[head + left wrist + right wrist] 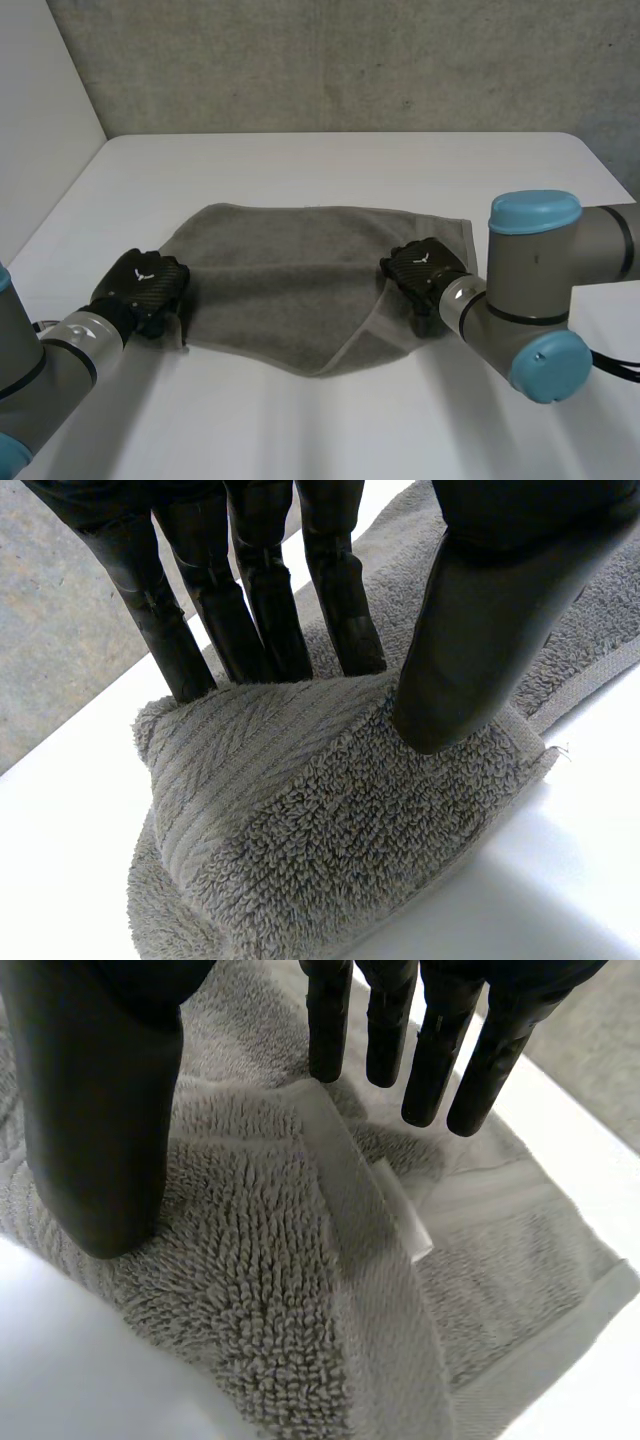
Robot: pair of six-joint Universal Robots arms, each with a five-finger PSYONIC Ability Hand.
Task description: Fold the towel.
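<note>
A grey towel [290, 280] lies on the white table [330, 170], its right part folded over so a slanted edge runs down to the near side. My left hand [140, 285] is at the towel's near left corner. In the left wrist view that corner [300, 830] is bunched up and pinched between the fingers [250, 610] behind it and the thumb [480, 630] in front. My right hand [425, 270] rests on the folded right part. There its fingers [430, 1050] are straight and past the hemmed edge [350, 1220], and the thumb [90, 1110] touches the pile beside it.
A small white label [405, 1215] sticks out from the hem under my right hand. Bare table lies beyond the towel and along the near edge. A grey wall [350, 60] stands behind the table.
</note>
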